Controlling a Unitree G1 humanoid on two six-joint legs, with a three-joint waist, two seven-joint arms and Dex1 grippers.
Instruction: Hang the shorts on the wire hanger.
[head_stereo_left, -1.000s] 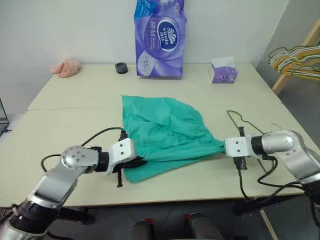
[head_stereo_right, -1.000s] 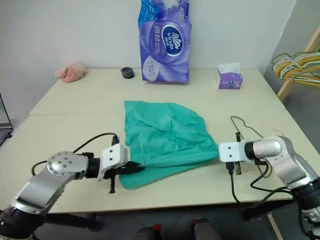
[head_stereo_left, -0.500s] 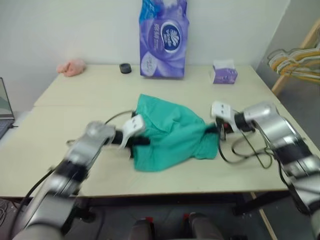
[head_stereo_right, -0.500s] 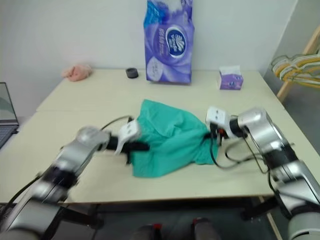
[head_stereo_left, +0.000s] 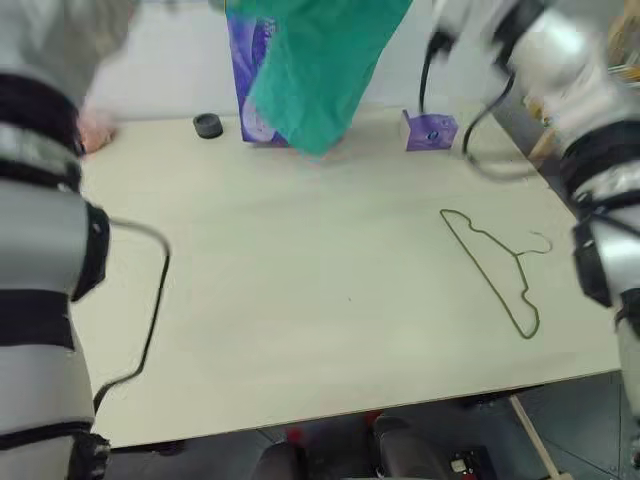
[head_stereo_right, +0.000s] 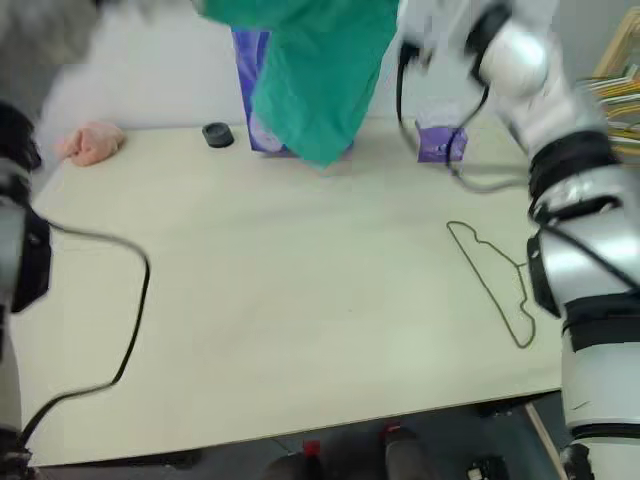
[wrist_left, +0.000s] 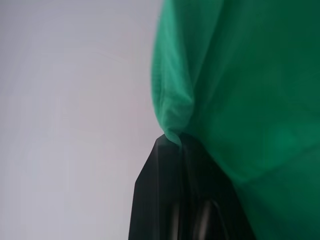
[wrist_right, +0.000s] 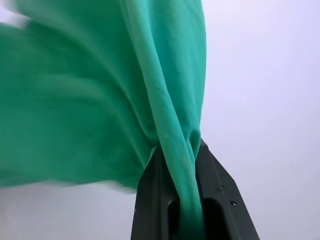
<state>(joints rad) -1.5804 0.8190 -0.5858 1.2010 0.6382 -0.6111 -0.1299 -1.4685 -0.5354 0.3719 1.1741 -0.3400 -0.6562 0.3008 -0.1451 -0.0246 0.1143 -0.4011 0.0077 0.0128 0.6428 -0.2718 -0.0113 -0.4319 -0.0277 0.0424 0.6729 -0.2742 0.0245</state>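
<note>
Beige table (head_stereo_left: 300, 300) with wire hanger (head_stereo_left: 495, 270); above, blurred shorts (head_stereo_left: 320, 70), top cut off, apparently pinched in both jaws.

A plain test room — a bare white wall (head_stereo_left: 160, 70), a pale worktable (head_stereo_left: 300, 300) bearing a tissue pack (head_stereo_left: 250, 100), and a wooden hanger rack (head_stereo_right: 620, 85) beside it.

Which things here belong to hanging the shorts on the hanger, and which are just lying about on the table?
Belonging to the job:
shorts, held up by both grippers
wire hanger, flat on the table

Lying about:
purple tissue pack
small tissue box
black ring
pink cloth lump
</note>
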